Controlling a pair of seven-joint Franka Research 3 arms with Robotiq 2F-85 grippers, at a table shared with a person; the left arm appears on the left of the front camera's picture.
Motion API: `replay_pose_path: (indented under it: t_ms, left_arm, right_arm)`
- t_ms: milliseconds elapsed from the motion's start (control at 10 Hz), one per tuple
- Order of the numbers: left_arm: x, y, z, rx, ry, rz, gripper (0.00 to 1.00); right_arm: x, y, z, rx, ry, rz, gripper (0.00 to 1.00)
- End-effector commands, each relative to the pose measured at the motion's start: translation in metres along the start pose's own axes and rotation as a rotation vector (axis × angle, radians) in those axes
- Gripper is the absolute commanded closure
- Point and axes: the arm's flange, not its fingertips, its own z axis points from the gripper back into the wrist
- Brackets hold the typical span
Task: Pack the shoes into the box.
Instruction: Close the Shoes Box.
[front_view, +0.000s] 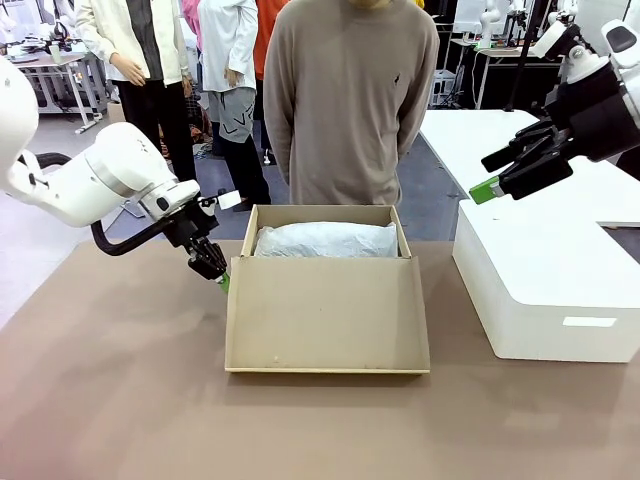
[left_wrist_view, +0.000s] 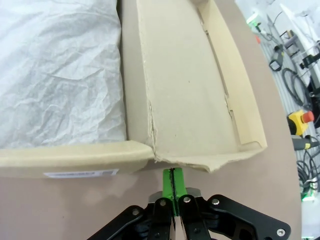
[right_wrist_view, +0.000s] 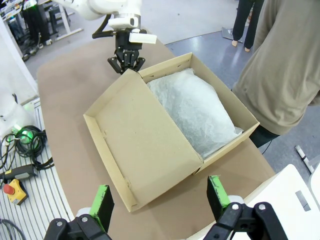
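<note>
A: Tan cardboard shoebox (front_view: 327, 300) sits mid-table, hinged flap lid (right_wrist_view: 142, 142) folded open toward the robot. Crinkled white tissue paper (front_view: 326, 240) bulges inside. I can't see the black dress shoes; they may be under the tissue, can't tell.

B: Left gripper (front_view: 222, 281)?

A: Green pads (left_wrist_view: 172, 183) pressed together, holding nothing, tip just at the lid's torn corner by the box's left side. Right gripper (right_wrist_view: 161, 201) hangs high over the smooth white rectangular box (front_view: 545, 285), jaws wide apart, empty.

B: So which step?

A: Looks like lid closing. Next move, my guess: nudge or lift that flap from the corner and swing it over the tissue. Person in the beige sweater (front_view: 348, 100) stands behind the box, just watching.
</note>
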Motion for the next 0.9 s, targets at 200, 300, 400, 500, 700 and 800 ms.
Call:
replay_pose_path:
  t_ms: [200,300,400,500,700,800]
  left_arm:
    - [-0.008,0.001,-0.017,-0.016,-0.062,-0.014,1.0]
    - [-0.009,0.002,-0.02,-0.023,-0.074,-0.016,1.0]
    - [-0.01,0.003,-0.022,-0.029,-0.082,-0.015,1.0]
    - [-0.011,0.004,-0.024,-0.044,-0.099,-0.024,1.0]
    - [-0.01,0.005,-0.028,-0.083,-0.137,-0.041,1.0]
    - [-0.009,0.006,-0.03,-0.087,-0.147,-0.046,1.0]
  right_arm:
    - [0.0,-0.002,0.0,0.013,-0.022,0.008,0.0]
    - [0.0,-0.002,0.0,0.013,-0.022,0.008,0.0]
    - [0.0,-0.002,0.0,0.013,-0.022,0.008,0.0]
    - [0.0,-0.002,0.0,0.013,-0.022,0.008,0.0]
    - [0.0,-0.002,0.0,0.013,-0.022,0.008,0.0]
    - [0.0,-0.002,0.0,0.013,-0.022,0.008,0.0]
